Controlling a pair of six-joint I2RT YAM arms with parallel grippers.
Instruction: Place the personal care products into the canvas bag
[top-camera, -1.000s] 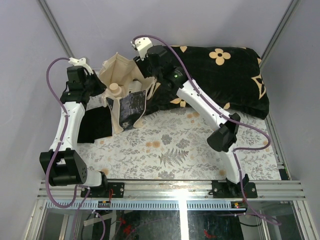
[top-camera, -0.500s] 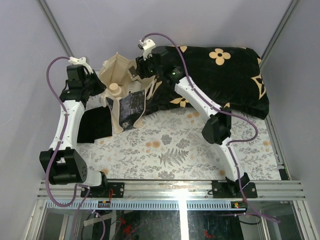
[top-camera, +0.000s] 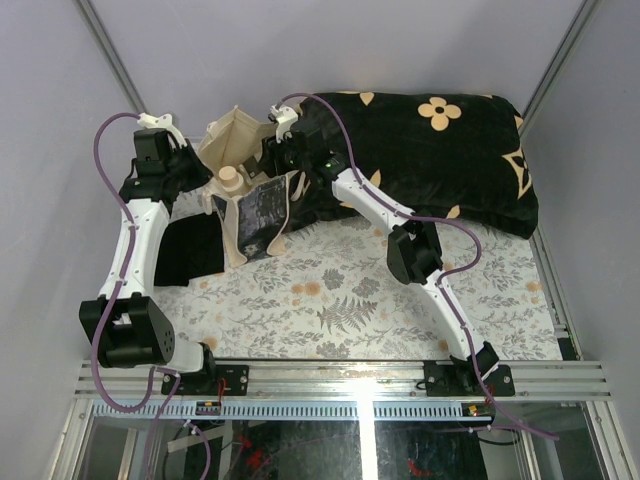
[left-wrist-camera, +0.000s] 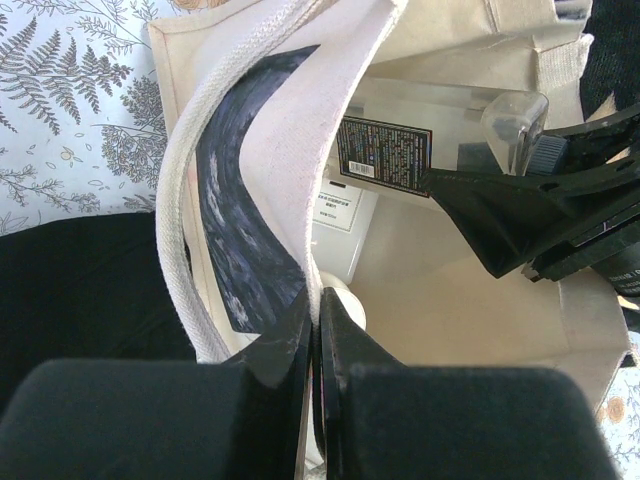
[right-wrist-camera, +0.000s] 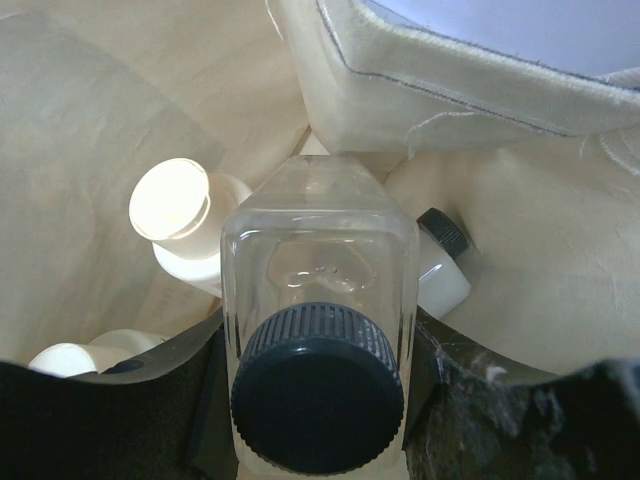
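Clear hard plastic, the bottle (right-wrist-camera: 318, 250) looks light, stiff and slick, best taken by its flat sides. The right tool (right-wrist-camera: 318, 400) pinches it so, inside the bag (right-wrist-camera: 120, 120). The left tool (left-wrist-camera: 314, 350), pressed together on the bag's soft rim, holds it open.

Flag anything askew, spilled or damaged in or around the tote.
Nothing spilled or damaged. The canvas bag sags, its rim pinched by the left gripper. Inside, a beige bottle and a white bottle lean askew, and the right gripper holds a clear dark-capped bottle in the opening.
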